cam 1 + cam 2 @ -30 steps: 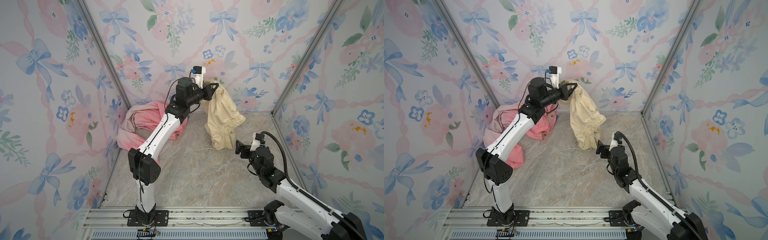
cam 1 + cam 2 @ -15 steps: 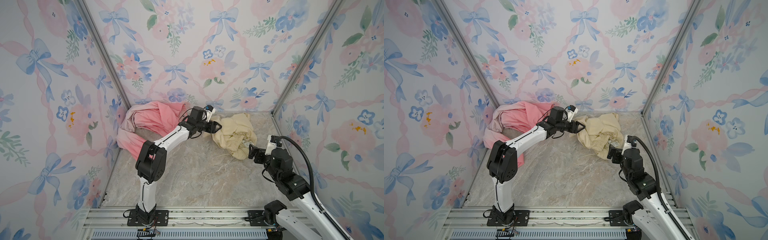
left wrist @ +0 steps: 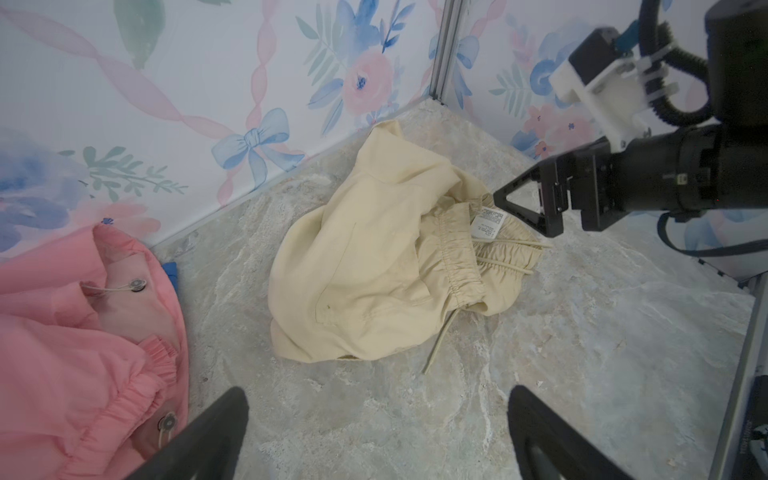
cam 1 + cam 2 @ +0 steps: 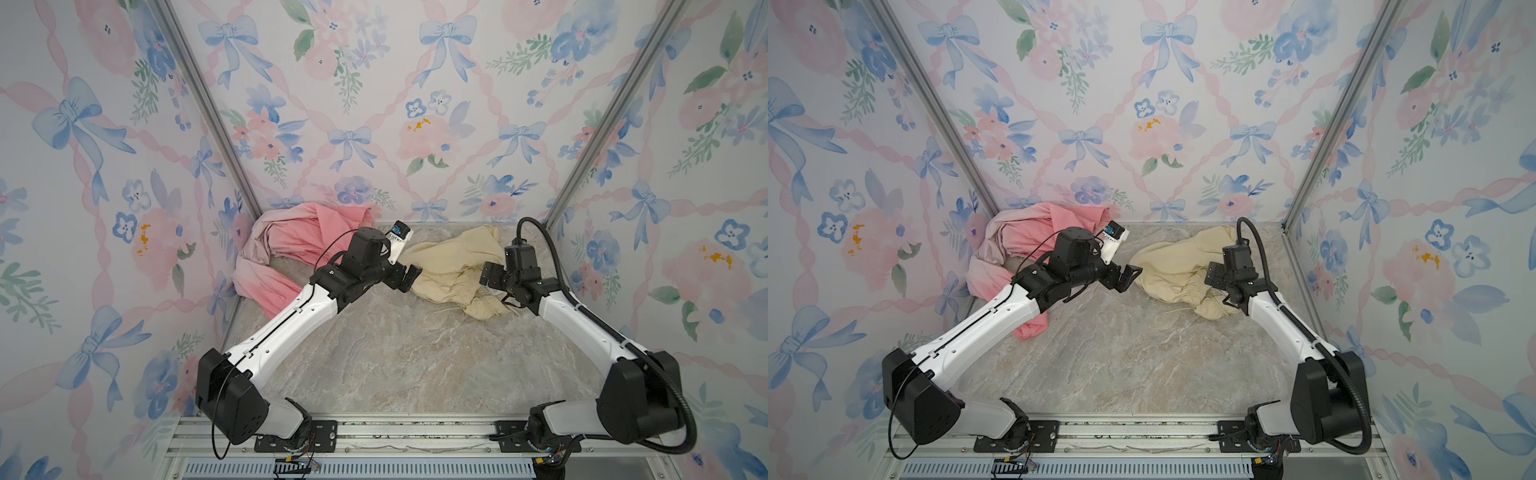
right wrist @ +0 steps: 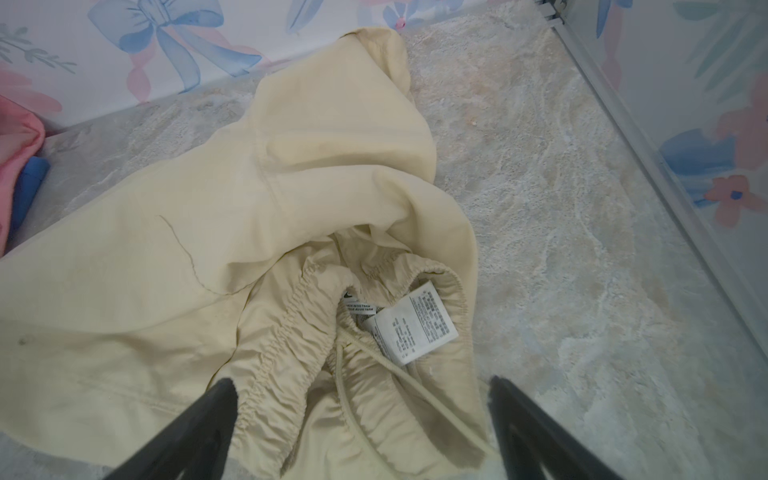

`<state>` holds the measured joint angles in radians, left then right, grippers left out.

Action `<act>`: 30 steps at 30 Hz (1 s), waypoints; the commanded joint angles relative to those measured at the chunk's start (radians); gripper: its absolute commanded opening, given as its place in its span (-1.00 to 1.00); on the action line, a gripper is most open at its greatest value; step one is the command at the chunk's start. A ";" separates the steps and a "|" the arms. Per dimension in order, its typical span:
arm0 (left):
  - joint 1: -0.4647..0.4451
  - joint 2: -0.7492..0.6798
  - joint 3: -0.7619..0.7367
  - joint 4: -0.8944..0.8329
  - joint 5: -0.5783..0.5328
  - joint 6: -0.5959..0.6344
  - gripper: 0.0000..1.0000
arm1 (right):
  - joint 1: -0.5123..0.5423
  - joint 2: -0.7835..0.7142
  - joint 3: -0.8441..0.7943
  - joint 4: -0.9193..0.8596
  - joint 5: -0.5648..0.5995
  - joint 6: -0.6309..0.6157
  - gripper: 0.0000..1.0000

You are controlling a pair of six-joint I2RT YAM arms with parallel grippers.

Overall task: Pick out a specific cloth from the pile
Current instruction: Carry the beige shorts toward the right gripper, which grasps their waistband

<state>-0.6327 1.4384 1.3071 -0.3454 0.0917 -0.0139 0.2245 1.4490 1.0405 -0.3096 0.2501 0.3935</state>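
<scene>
Where the pile (image 4: 286, 253) fills the far left corner of the marble floor (image 4: 395, 353), we note a blue scrap (image 3: 171, 270) at its edge, possibly another garment. The cloth (image 4: 451, 266) lies apart, crumpled near the far right corner: cream, hem gathered, cord (image 3: 440, 340) loose, white tag (image 5: 415, 328) exposed. Both arms reach low. The left gripper (image 4: 411, 277) gapes just beside the cloth, and the right gripper (image 5: 361, 384) spreads wide over the hem.
</scene>
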 commanded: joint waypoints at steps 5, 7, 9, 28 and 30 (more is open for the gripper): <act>-0.014 -0.009 -0.068 -0.035 -0.010 -0.018 0.96 | -0.132 0.120 -0.067 0.092 -0.007 0.056 0.93; -0.014 -0.014 -0.068 -0.035 0.000 -0.016 0.96 | -0.145 0.151 -0.039 0.086 -0.012 0.019 0.93; -0.013 -0.022 -0.072 -0.035 0.003 -0.025 0.96 | -0.146 0.193 0.015 0.058 -0.040 -0.015 0.94; -0.011 -0.031 -0.076 -0.035 0.012 -0.026 0.96 | -0.222 0.385 0.117 0.021 -0.294 -0.013 0.59; -0.011 -0.036 -0.075 -0.035 -0.003 -0.023 0.96 | -0.222 0.393 0.145 -0.013 -0.312 -0.017 0.28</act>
<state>-0.6476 1.4208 1.2362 -0.3874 0.1009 -0.0338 0.0067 1.8183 1.1427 -0.2760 0.0002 0.3859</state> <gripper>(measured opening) 0.979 0.696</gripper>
